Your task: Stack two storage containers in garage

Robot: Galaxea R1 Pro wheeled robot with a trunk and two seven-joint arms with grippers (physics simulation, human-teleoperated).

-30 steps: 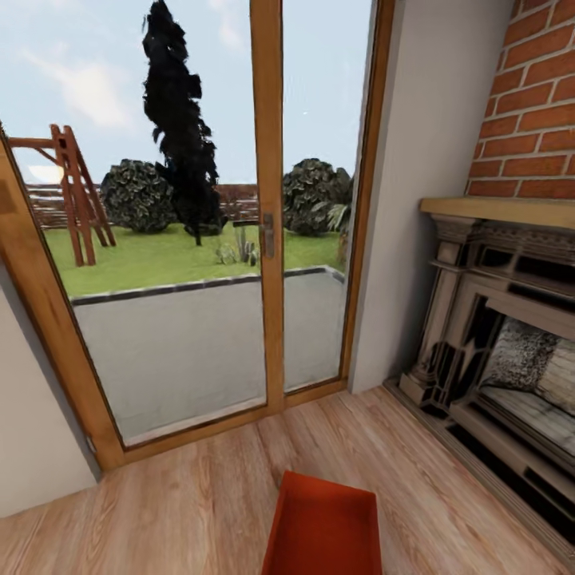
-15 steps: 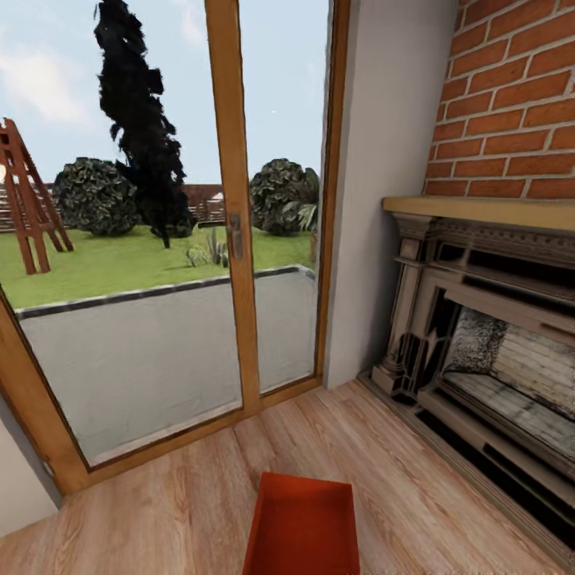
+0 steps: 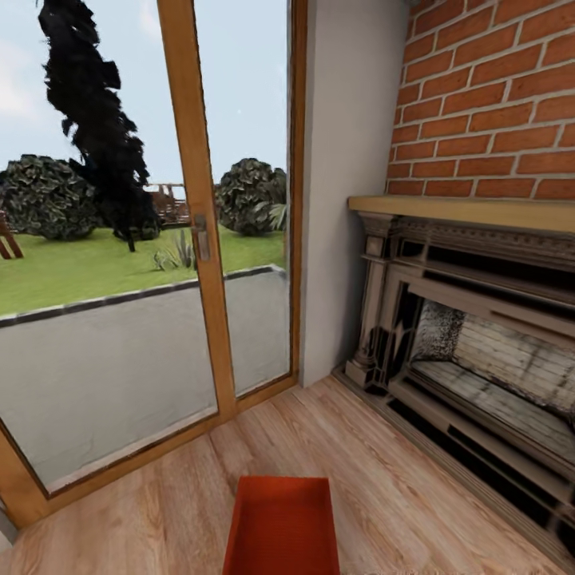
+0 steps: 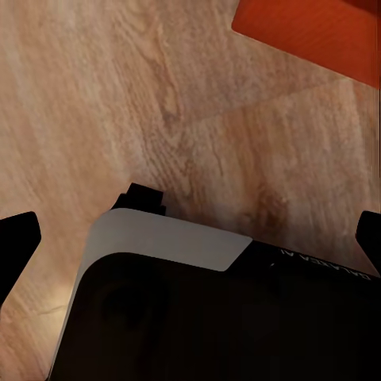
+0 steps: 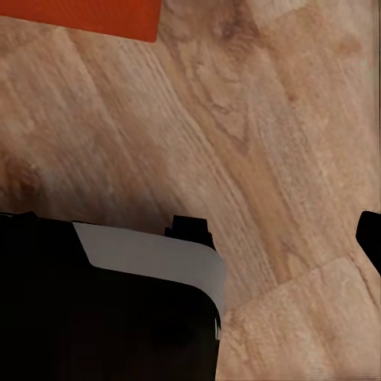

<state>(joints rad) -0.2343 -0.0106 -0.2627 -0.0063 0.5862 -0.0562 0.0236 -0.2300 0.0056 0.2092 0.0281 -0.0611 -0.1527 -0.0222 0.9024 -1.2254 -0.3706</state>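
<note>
One orange-red storage container [image 3: 281, 527] sits low in the middle of the head view, over the light wood plank floor of the living room, its open top towards me. A corner of the storage container [image 4: 317, 36] shows in the left wrist view and an edge of the storage container [image 5: 79, 16] in the right wrist view. My left gripper [image 4: 193, 234] hangs open above the planks, its dark fingertips [image 4: 17, 238] far apart and holding nothing. My right gripper [image 5: 194, 234] is open too, one fingertip [image 5: 370, 236] at the picture's edge. Both are apart from the container.
Wood-framed glass doors [image 3: 196, 239] stand ahead on the left, with a lawn and bushes outside. A red brick fireplace [image 3: 479, 319] with a wooden mantel fills the right side. A pale wall strip [image 3: 343, 200] separates them. My own dark base [image 4: 198, 317] lies under the grippers.
The whole head view has swung to the right: doors and fireplace slid left in the picture. The container stays at the bottom middle, drifting slightly left.
</note>
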